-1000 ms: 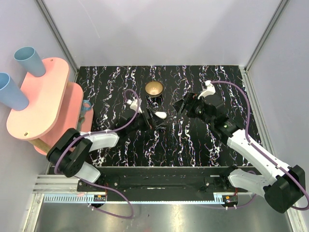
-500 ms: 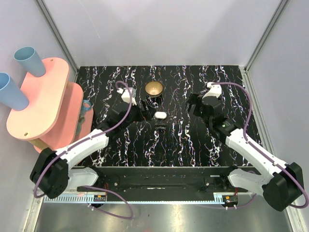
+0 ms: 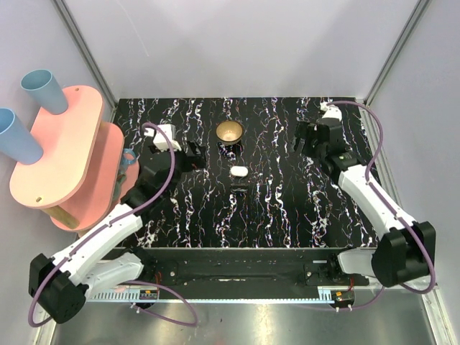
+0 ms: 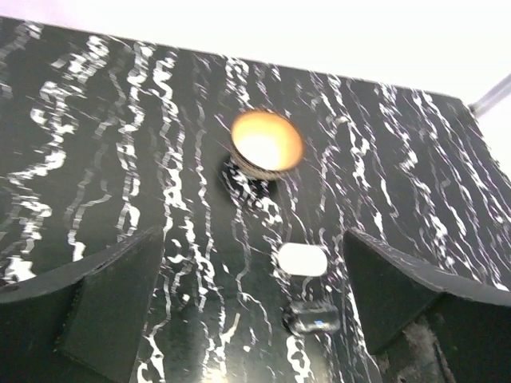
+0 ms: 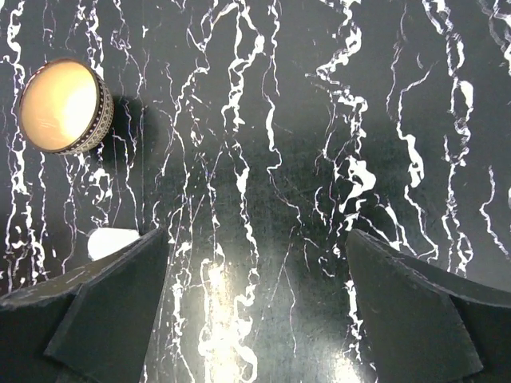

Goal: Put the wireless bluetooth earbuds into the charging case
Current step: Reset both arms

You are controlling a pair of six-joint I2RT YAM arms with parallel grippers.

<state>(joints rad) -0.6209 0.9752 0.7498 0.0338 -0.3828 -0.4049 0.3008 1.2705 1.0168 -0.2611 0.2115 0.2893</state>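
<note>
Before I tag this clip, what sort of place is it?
Probably a lab robot test cell: plain pale walls enclose a black marbled tabletop, the left arm and right arm are bolted to a metal rail, and props like the brass bowl look staged.

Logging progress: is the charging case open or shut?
Looks shut: the charging case is one smooth white pebble, no raised lid in any view; glare hides its seam.

White arms [image 3: 108, 228], black joints [image 3: 54, 289], purple cables [image 3: 376, 136].
</note>
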